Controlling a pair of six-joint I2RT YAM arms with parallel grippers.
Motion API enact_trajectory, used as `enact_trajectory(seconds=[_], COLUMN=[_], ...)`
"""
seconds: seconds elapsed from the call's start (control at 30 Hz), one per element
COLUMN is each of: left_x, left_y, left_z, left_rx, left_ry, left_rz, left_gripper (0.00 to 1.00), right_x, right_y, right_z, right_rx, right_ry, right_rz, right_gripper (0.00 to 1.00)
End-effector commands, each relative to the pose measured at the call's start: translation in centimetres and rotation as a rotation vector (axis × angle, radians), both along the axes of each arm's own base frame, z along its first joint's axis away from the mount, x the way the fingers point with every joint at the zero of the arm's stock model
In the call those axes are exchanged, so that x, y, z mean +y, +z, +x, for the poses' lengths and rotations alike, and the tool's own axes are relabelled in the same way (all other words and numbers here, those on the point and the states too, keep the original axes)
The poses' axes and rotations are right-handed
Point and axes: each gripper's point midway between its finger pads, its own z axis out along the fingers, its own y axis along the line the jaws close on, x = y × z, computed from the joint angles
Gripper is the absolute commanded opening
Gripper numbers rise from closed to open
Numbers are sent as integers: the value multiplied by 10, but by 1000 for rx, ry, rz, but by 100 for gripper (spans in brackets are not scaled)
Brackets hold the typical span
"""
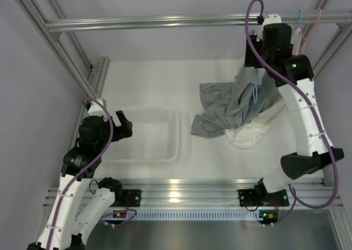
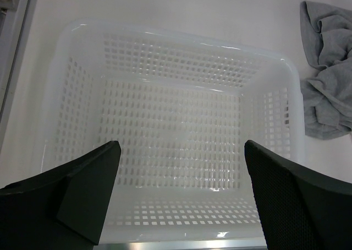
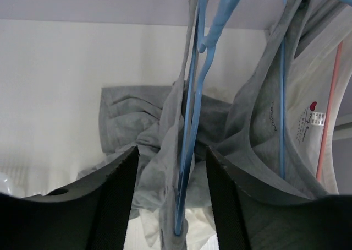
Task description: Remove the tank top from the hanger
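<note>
The grey tank top (image 1: 223, 109) hangs on a blue hanger (image 1: 254, 93) at the back right, and its lower part lies crumpled on the table. My right gripper (image 1: 258, 60) is raised beside it. In the right wrist view the hanger (image 3: 190, 129) and a grey strap of the tank top (image 3: 258, 123) run between my open right gripper (image 3: 171, 151) fingers without being pinched. My left gripper (image 1: 124, 123) is open and empty, and it hovers over the white basket (image 2: 77, 30) as the left wrist view (image 2: 181, 145) shows.
A white mesh basket (image 1: 176, 123) stands at centre left with nothing in it. A white garment (image 1: 247, 134) lies under the grey one. A pink hanger (image 3: 330, 96) hangs at the right. An aluminium rail (image 1: 165, 23) crosses the back.
</note>
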Motion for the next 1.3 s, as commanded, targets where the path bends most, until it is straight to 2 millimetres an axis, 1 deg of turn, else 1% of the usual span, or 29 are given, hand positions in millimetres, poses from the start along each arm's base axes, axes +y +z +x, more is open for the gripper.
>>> enact_trajectory(seconds=[0.0,0.03,0.1,0.13,0.2,0.23,0.3,0.33,0.4,0.47,0.53,0.6,0.7,0.73,0.77,0.8,0.83,0.87,0.9,0.93,0.97,1.0,1.03,1.07,1.1,1.13,1.17,1.2,1.27], left_x=[-7,-7,-7,-8,-9,-9,-9,-9,-9,-8,-8,-9,-9,-9,-9,-9,-9,-9,-9,-9,-9,-9,-9,-9,-9,-9,-9,-9,-9], left_y=[11,11,11,11,9,9,7,8,9,9,9,9,9,9,9,9,9,9,9,9,9,9,10,10,9,10,10,10,10], left_z=[8,8,8,8,9,9,9,10,9,9,9,9,9,9,9,9,9,9,9,9,9,8,9,9,8,9,8,8,8], left_rx=[-56,-57,-55,-55,-47,-48,-42,-43,-46,-48,-49,-49,-49,-49,-49,-49,-49,-49,-49,-49,-49,-51,-51,-51,-51,-51,-51,-53,-55], left_ry=[-18,-18,-20,-23,-27,-27,-27,-27,-25,-26,-24,-27,-28,-27,-27,-26,-27,-27,-29,-27,-28,-28,-26,-26,-28,-26,-28,-28,-28], left_rz=[-30,-30,-31,-32,-30,-29,-27,-27,-29,-28,-28,-30,-30,-28,-30,-28,-28,-28,-28,-28,-28,-26,-27,-27,-25,-26,-26,-27,-26], left_gripper=[99,99,99,99,99,99,99,99,99,99,99,99,99,99,99,99,99,99,99,99,99,99,99,99,99,99,99,99,99], right_x=[-15,-16,-16,-17,-17,-17,-19,-19,-22,-23,-24,-24,-23,-23,-21,-18,-19,-19,-18,-18,-14,-17,-17,-18,-19,-21,-19,-20,-19], right_y=[9,7,5,8,12,16,17,18,12,5,3,3,12,22,24,30,33,46,59,63,66,75,69,73,85,84,86,93,95], right_z=[0,1,1,0,-2,-4,-4,-5,-5,-4,-3,-2,-1,1,3,3,-1,3,-4,-5,0,-7,-6,-6,-11,-12,-13,-17,-18], right_rx=[-23,-18,-18,-28,-44,-57,-62,-64,-51,-37,-39,-41,-77,-118,-138,-170,-199,-268,-318,-343,-388,-431,-435,-457,-503,-508,-517,-545,-554], right_ry=[-62,-65,-67,-72,-67,-68,-72,-73,-87,-94,-101,-100,-91,-90,-82,-67,-63,-65,-47,-41,-20,-15,-14,-13,-1,-8,13,19,33], right_rz=[-26,-29,-30,-23,-20,-15,-16,-16,-27,-31,-25,-19,0,16,21,34,43,65,83,91,107,119,124,133,149,164,173,183,192], right_gripper=[51,43,36,32,32,29,24,20,10,8,5,0,0,0,0,0,0,0,0,0,0,0,0,0,0,0,0,0,0])
